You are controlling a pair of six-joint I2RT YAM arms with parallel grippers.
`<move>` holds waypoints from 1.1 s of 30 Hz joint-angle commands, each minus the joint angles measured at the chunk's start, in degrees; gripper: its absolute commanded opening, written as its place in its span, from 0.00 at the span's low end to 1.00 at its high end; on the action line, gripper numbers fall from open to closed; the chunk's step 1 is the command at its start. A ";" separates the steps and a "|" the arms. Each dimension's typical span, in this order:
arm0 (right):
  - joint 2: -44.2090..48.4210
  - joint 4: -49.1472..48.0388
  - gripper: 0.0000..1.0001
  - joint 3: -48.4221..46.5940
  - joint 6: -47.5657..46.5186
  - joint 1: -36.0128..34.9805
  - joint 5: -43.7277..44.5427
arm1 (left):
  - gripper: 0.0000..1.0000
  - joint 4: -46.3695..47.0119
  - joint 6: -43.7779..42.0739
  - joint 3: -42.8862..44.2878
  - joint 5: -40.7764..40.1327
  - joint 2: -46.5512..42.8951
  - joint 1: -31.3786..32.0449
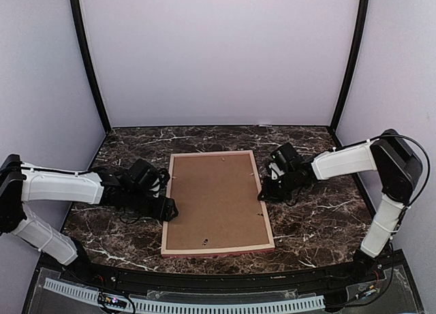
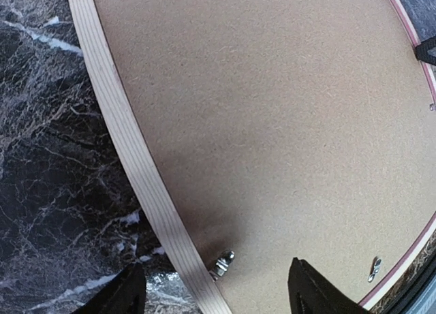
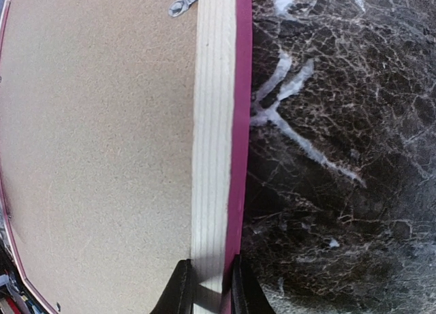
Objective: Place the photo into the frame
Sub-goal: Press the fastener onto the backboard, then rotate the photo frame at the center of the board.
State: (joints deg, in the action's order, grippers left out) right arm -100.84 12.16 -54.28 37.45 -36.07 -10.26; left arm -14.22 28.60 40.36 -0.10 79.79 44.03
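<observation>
The frame lies face down on the marble table, pale wood up, with its pink-red edge showing. A plain brown backing board fills it. The photo is hidden or out of view. My left gripper is open. In the left wrist view its fingers straddle the frame's left rail, by a small metal tab. My right gripper is shut on the frame's right rail, one finger on each side of it in the right wrist view.
The dark marble table lies on both sides of the frame. Small metal tabs sit at the backing's edges. White walls with black corner posts close in the back and sides.
</observation>
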 commanded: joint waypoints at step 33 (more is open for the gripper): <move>-13.71 22.14 0.26 -27.31 -45.34 4.32 -3.62 | 0.92 -8.80 -31.32 44.05 6.38 33.96 -18.41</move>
State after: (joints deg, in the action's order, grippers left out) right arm -114.08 33.76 -78.78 -2.94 -33.23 -10.48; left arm -18.87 3.60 81.10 6.44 110.93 26.74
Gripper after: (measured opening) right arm 0.186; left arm 0.923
